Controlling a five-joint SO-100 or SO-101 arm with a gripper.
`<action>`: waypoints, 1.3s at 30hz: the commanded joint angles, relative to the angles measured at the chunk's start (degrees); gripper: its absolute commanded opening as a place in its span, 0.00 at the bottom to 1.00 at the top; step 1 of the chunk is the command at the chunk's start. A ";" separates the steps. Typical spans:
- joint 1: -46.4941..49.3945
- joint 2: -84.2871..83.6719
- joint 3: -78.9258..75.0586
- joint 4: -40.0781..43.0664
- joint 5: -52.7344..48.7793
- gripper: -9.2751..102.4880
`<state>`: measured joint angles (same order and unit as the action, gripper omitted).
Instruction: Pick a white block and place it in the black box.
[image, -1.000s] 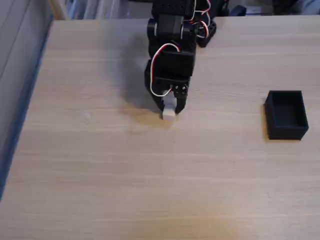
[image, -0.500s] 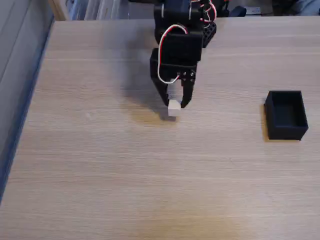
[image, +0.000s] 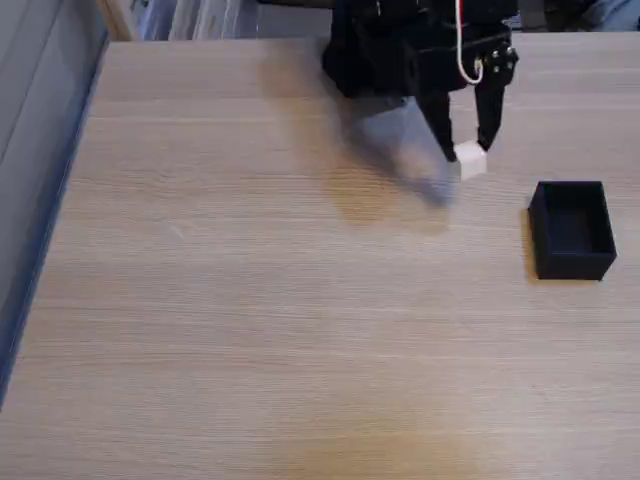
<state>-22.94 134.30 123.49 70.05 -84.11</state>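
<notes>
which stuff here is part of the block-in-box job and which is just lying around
Part of the job:
- white block, held in the pincer above the table
- black box, open and empty, at the right in the fixed view

Just lying about:
- wooden table, the work surface
- blurred clutter beyond the table's far edge, too unclear to name

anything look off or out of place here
Nothing stands out. The claw holds the white block squarely above the table, and the black box sits upright and empty to the right in the fixed view.
</notes>
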 joint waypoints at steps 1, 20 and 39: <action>-4.75 -1.32 -3.52 -1.76 0.53 0.08; -12.92 -34.80 -31.82 0.18 8.44 0.08; -11.78 -39.81 -35.51 0.09 7.29 0.30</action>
<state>-35.51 92.72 89.38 70.58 -76.73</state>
